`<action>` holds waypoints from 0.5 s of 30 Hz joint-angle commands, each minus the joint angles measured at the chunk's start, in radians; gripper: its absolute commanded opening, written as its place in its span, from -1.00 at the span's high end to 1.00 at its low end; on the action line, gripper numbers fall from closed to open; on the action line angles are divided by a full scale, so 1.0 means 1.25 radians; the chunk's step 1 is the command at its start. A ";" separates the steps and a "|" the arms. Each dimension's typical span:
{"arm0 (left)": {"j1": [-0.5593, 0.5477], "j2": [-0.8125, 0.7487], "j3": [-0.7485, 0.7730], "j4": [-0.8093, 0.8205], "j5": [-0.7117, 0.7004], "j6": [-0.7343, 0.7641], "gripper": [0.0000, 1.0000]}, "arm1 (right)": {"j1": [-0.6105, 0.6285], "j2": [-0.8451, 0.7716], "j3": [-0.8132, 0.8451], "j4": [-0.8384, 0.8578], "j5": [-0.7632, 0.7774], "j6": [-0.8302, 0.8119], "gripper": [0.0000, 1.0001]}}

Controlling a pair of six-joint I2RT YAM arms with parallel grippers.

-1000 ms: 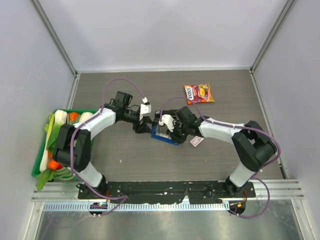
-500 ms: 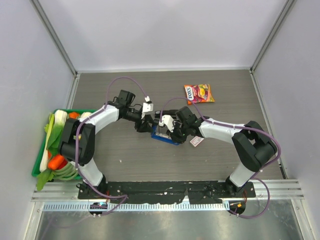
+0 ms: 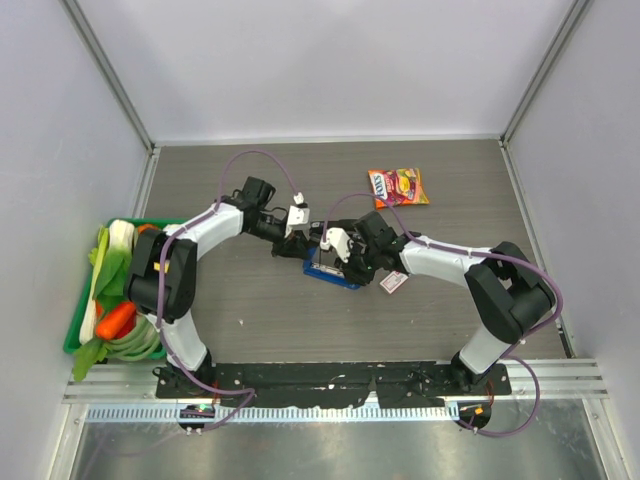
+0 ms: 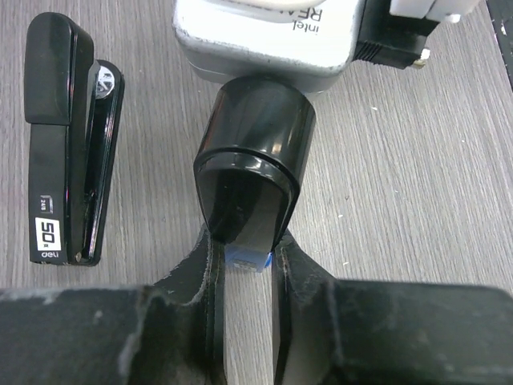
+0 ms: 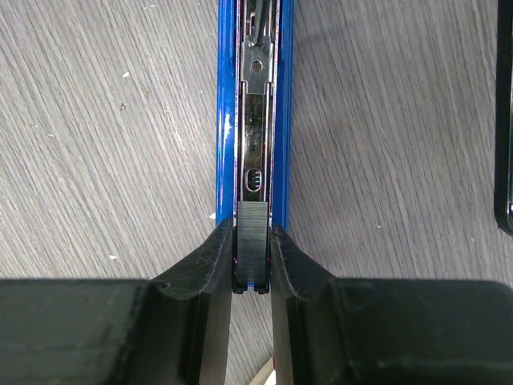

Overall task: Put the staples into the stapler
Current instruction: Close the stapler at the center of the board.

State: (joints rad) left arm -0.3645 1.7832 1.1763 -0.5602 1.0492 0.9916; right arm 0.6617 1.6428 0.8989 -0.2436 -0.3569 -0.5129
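Observation:
A blue stapler (image 3: 328, 277) lies opened at the table's centre, its metal magazine (image 5: 255, 120) facing up. A short grey ribbed strip that looks like staples (image 5: 252, 216) sits in the channel's near end. My right gripper (image 5: 252, 249) is shut across that end of the magazine. The stapler's glossy black top arm (image 4: 252, 160) stands up, and my left gripper (image 4: 244, 253) is shut on it; a bit of blue shows below. An all-black stapler (image 4: 68, 144) lies closed on its side beside them, untouched. In the top view both grippers (image 3: 318, 255) meet over the blue stapler.
A small white-and-red box (image 3: 393, 283) lies just right of the blue stapler, under the right arm. An orange snack bag (image 3: 398, 186) lies at the back right. A green tray (image 3: 70, 335) of vegetables stands at the left edge. Walls enclose three sides.
My left gripper has closed on the blue stapler's raised top arm. The right arm has not moved.

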 commanded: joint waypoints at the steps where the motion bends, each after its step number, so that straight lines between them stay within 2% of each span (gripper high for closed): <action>1: -0.007 -0.016 0.008 -0.082 0.050 0.017 1.00 | 0.004 -0.015 -0.018 -0.013 0.039 -0.031 0.88; 4: -0.008 -0.046 -0.013 -0.082 0.049 0.017 1.00 | 0.004 -0.015 -0.015 -0.013 0.044 -0.031 0.68; 5: -0.008 -0.052 -0.022 -0.081 0.048 0.013 1.00 | 0.004 -0.016 -0.012 -0.022 0.039 -0.033 0.54; 8: -0.008 -0.077 -0.033 -0.076 0.028 -0.007 1.00 | 0.003 -0.021 0.001 -0.052 0.021 -0.042 0.31; 15: -0.012 -0.100 -0.045 -0.089 -0.065 -0.012 1.00 | 0.000 -0.056 0.018 -0.108 -0.022 -0.070 0.09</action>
State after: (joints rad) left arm -0.3721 1.7161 1.1294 -0.6029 0.9920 0.9989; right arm 0.6674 1.6295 0.8993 -0.3016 -0.3779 -0.5552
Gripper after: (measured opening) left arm 0.246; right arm 0.438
